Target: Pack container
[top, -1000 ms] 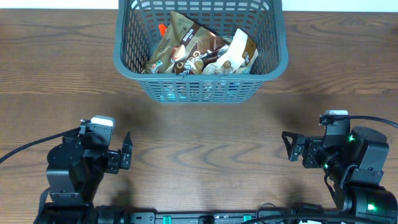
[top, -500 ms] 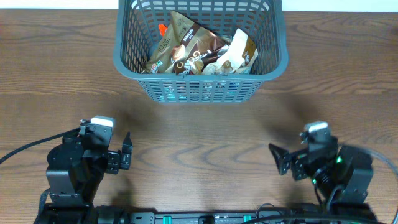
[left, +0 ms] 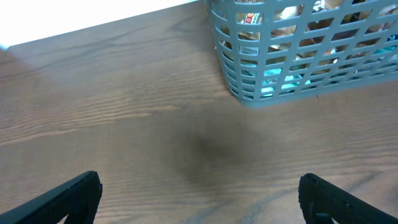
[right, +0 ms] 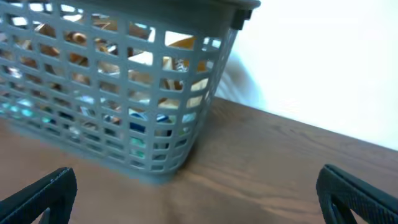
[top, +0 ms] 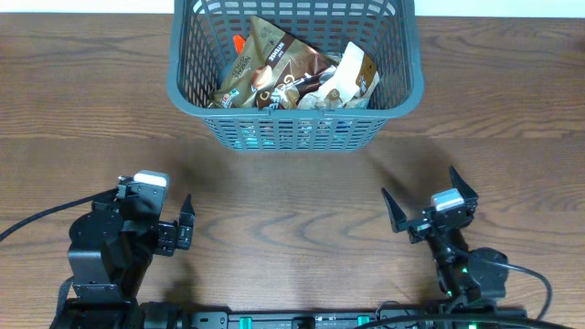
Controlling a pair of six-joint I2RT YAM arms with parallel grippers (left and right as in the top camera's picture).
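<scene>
The container (top: 292, 99) is a grey lattice basket at the top middle of the table, holding several brown and white snack packets (top: 283, 68). It also shows in the left wrist view (left: 298, 62) and the right wrist view (right: 118, 93). My left gripper (top: 187, 221) is open and empty near the front left, far from the basket. My right gripper (top: 430, 199) is open and empty at the front right, below the basket's right corner. Both wrist views show only bare wood between the fingers (left: 199, 193) (right: 199, 193).
The wooden table (top: 292, 201) lies bare between the basket and the arms. A black cable (top: 37, 219) runs off to the left from the left arm. A white wall shows behind the table in the right wrist view (right: 323, 56).
My right arm has swung left and turned, its gripper now pointing up toward the basket. The left arm and the basket have not moved.
</scene>
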